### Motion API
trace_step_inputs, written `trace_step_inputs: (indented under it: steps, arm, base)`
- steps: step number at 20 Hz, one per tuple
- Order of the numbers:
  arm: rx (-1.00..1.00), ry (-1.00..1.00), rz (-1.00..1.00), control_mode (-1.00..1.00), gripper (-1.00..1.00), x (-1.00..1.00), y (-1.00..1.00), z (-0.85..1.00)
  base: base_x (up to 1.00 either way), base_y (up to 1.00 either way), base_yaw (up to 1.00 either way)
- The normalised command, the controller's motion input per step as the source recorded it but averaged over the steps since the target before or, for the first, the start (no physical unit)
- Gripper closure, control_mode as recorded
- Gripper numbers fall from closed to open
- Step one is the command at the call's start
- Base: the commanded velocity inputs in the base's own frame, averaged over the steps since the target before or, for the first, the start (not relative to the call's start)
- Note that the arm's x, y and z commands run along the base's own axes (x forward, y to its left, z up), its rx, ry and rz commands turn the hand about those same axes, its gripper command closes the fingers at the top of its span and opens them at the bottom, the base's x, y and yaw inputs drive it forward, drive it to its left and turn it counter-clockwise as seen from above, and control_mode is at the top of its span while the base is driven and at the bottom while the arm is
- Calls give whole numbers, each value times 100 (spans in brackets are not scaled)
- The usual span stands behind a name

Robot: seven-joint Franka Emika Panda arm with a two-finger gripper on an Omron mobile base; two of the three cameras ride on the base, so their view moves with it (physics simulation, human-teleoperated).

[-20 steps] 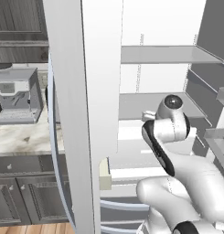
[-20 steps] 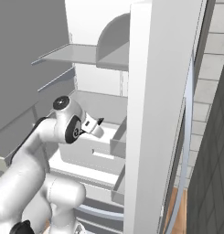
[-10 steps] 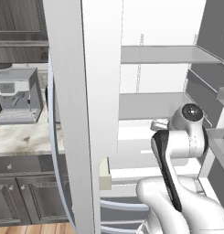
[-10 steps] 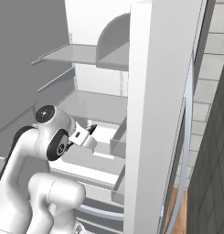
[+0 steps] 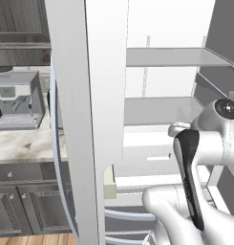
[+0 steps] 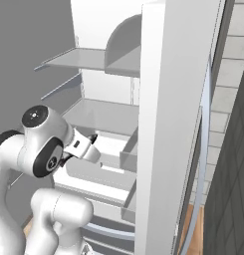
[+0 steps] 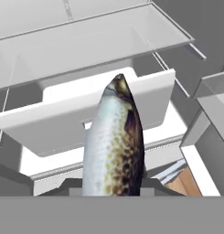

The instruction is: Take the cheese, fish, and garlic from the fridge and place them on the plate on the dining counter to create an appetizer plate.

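A speckled grey-brown fish point(image 7: 114, 146) with a silvery belly stands up between the fingers of my gripper point(image 7: 112, 185), which is shut on it. The hand hangs in front of the open fridge point(image 5: 159, 110), level with its lower shelves and above a white drawer point(image 7: 54, 121). From the right base view the white hand point(image 6: 83, 147) points into the fridge interior, past the elbow. The cheese, the garlic, the plate and the dining counter are out of view.
The left fridge door point(image 5: 85, 119) stands open close to the arm, the right door point(image 6: 168, 129) on the other side. A grey coffee machine point(image 5: 20, 98) sits on the marble wall counter point(image 5: 23, 143) above dark cabinets point(image 5: 27, 206).
The arm has drawn back from the fridge shelves, its elbow swinging right in the left base view and left in the right base view. The gripper has stayed shut.
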Motion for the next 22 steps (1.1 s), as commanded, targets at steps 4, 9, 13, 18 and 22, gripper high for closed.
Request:
trace_step_inputs:
  steps: [4, 9, 13, 18, 22]
  arm:
    - [0, 0, 10, -100, 100, -37, 9, 12]
    - [0, 0, 9, -100, 100, -11, 11, 0]
    - [0, 0, 5, -100, 100, 0, 2, 0]
    - [0, 0, 0, 100, 100, 0, 0, 0]
    - [0, 0, 0, 100, 100, 0, 0, 0]
  base:
    - [0, 0, 0]
    - [0, 0, 0]
    - [0, 0, 0]
    - [-9, 8, 0]
    - [-64, 24, 0]
